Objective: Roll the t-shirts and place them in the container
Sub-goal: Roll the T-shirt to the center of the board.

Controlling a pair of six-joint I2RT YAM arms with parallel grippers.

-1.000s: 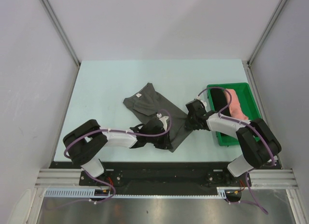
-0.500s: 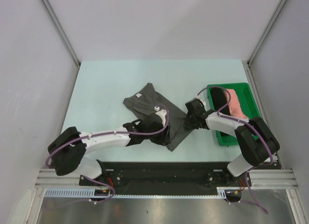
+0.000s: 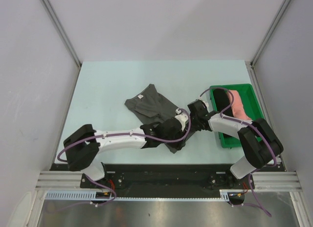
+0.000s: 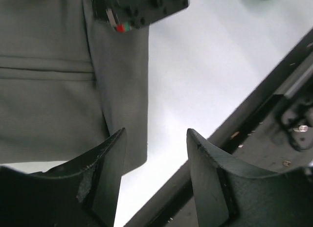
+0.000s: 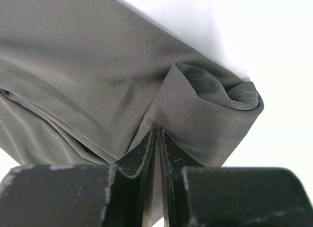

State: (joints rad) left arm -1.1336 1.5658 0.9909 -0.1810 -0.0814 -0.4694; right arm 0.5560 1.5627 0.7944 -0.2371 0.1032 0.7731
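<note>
The dark charcoal grey t-shirt (image 3: 149, 104) lies partly folded in the middle of the table, its white neck label (image 3: 140, 96) at the far left. My right gripper (image 3: 190, 123) is at its right edge, shut on a pinched fold of the grey fabric (image 5: 98, 65). My left gripper (image 3: 179, 138) hovers open and empty over the shirt's near right corner (image 4: 49, 90), its fingers (image 4: 110, 158) apart above bare table. The salmon pink t-shirt (image 3: 239, 105) and the black t-shirt (image 3: 222, 101) lie in the tray.
The green plastic tray (image 3: 244, 88) stands at the right side of the table. The black rail (image 4: 274, 90) of the table's near edge runs just this side of my left gripper. The two grippers are very close together.
My left arm has swung right along the shirt's near edge and now sits close under the right gripper. The right gripper has kept its hold and stayed put.
</note>
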